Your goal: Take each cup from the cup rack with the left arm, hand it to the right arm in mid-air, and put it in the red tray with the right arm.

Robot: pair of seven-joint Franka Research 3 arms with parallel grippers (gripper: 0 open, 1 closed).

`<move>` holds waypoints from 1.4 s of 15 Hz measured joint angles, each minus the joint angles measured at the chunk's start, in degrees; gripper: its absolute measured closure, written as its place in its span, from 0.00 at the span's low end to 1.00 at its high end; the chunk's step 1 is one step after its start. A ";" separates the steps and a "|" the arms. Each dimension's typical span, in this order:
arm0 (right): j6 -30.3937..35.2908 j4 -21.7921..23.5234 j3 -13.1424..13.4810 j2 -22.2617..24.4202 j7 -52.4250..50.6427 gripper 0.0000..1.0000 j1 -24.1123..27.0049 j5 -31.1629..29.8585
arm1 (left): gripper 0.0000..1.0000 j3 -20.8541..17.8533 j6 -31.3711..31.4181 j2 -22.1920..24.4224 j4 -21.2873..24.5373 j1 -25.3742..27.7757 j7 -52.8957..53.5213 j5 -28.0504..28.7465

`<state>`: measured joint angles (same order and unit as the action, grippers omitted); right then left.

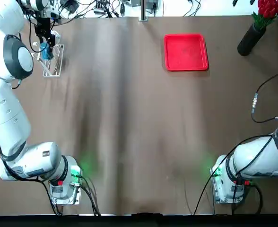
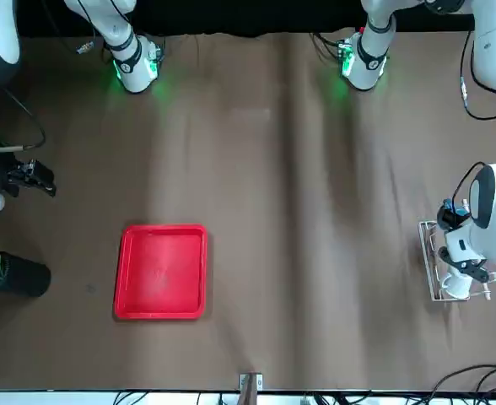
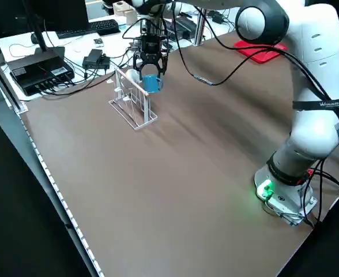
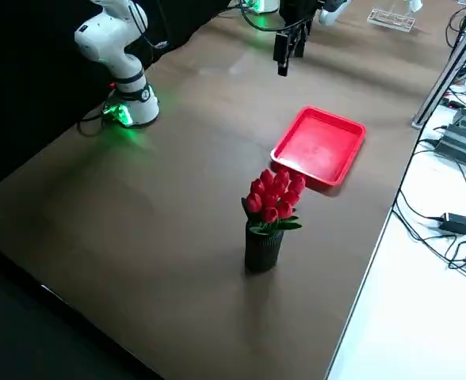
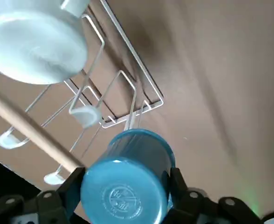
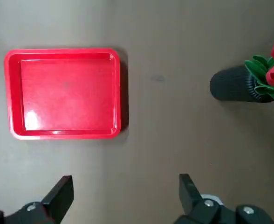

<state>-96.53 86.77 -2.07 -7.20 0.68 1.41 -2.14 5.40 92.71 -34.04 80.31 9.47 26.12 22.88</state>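
Observation:
My left gripper (image 1: 45, 45) is at the cup rack (image 1: 56, 66) in the table's far left corner, shut on the blue cup (image 1: 46, 51). In the left wrist view the blue cup (image 5: 127, 182) sits bottom-up between the fingers (image 5: 176, 182), close above the rack's wires (image 5: 127, 88); whether it still hangs on a peg I cannot tell. The white cup (image 5: 37, 46) hangs on the rack. The red tray (image 1: 186, 52) lies empty at the far middle-right. My right gripper (image 2: 37, 179) hovers open at the table's right side, near the tray (image 6: 65, 93).
A dark vase of red flowers (image 1: 252, 38) stands at the far right corner, beside the tray. Cables and boxes (image 3: 42, 63) lie beyond the far edge behind the rack. The arms' bases (image 1: 63, 182) sit at the near edge.

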 joint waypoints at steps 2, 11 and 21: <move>-0.18 0.00 0.00 0.00 0.00 0.00 0.01 0.00 | 0.22 0.15 -0.23 0.99 -0.03 -0.02 0.01 -0.05; -0.76 -0.15 0.10 0.00 0.01 0.00 0.11 5.62 | 0.22 4.38 -7.74 7.39 -1.94 0.00 -0.01 -3.06; -11.37 -0.03 -0.13 -3.71 0.53 0.00 -1.03 19.89 | 0.22 16.68 -7.48 4.68 -1.98 -7.19 -27.54 -49.80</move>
<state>-107.90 86.74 -2.20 -10.91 1.22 0.38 17.75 22.07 85.23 -29.36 78.33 2.28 -1.41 -26.91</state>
